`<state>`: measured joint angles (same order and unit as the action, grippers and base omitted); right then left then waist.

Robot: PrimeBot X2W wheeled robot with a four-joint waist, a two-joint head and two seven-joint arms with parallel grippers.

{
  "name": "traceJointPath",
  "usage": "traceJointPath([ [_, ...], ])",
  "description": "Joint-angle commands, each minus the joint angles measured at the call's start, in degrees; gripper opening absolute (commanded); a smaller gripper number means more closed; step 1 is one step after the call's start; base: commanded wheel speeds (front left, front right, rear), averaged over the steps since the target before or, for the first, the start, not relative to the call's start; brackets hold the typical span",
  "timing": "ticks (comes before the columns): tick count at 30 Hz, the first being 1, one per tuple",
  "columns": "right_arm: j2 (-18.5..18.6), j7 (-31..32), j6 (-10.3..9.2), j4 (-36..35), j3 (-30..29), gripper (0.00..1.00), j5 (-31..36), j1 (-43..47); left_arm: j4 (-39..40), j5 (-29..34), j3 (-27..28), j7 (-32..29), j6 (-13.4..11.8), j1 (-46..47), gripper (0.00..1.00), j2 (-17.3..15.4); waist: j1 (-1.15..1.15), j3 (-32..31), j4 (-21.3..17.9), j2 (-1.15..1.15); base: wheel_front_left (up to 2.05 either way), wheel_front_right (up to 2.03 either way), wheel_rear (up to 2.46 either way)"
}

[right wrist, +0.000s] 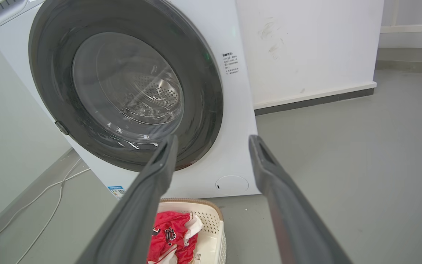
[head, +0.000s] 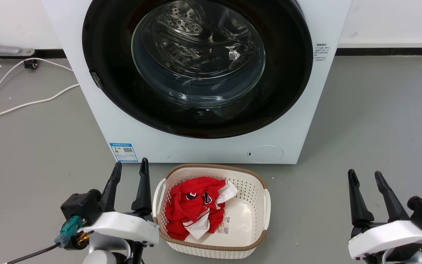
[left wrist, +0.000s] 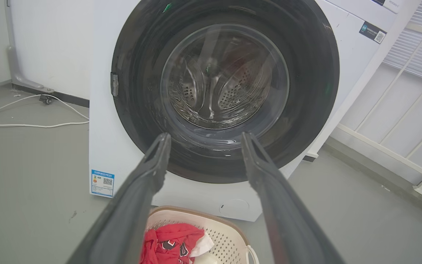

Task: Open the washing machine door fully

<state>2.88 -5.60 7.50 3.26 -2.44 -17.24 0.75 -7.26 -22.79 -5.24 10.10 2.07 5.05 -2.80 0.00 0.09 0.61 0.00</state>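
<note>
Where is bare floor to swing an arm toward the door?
Bare grey floor right of the big white washing machine, ahead of the right gripper. Crowded: cream perforated basket at its base; white cables on the left.

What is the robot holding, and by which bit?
Nothing. The left gripper and right gripper are both open and empty, not touching the washing machine door.

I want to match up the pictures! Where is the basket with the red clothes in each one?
Head view: the basket sits at bottom centre, on the floor before the washing machine.
Left wrist view: bottom edge, near centre, partly cut off.
Right wrist view: bottom edge, slightly left of centre, partly cut off.
Shared landmark: the round cap low on the machine's front, just above the basket's right end in all three.
</note>
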Motion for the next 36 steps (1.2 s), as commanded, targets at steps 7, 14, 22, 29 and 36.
traceJointPath([
  [7, 0.02, -0.66, -0.02, -1.23, 0.28, 1.0, 4.45, 0.36, 0.1, 4.44, -0.73, 1.26, -0.48, 1.2, 1.0, -0.13, 0.0, 0.04, -0.01, 0.0, 0.0, 0.0, 0.0],
  [14, 0.02, -1.12, -0.02, -1.64, 0.34, 1.0, 8.01, 0.83, -0.3, 7.89, -1.17, 2.1, -0.88, 1.22, 1.0, -0.13, 0.0, 0.01, -0.01, 0.0, 0.0, 0.0, 0.0],
  [22, 0.0, -1.41, -0.02, -1.93, 0.53, 1.0, 11.69, 1.2, -0.69, 11.66, -1.52, 2.99, -1.23, 1.36, 1.0, -0.12, 0.0, 0.03, 0.04, 0.0, 0.0, 0.0, 0.0],
  [29, -0.01, -1.65, -0.02, -1.96, 0.65, 1.0, 14.43, 1.47, -0.97, 14.77, -1.82, 3.87, -1.49, 1.15, 1.0, -0.13, 0.0, 0.0, 0.02, 0.0, 0.0, 0.0, 0.0],
  [36, -0.01, -2.02, -0.02, -2.05, 0.77, 1.0, 16.65, 1.59, -1.24, 17.42, -2.19, 4.49, -1.55, 1.3, 1.0, -0.12, 0.0, 0.01, 0.1, 0.0, 0.0, 0.0, 0.0],
])
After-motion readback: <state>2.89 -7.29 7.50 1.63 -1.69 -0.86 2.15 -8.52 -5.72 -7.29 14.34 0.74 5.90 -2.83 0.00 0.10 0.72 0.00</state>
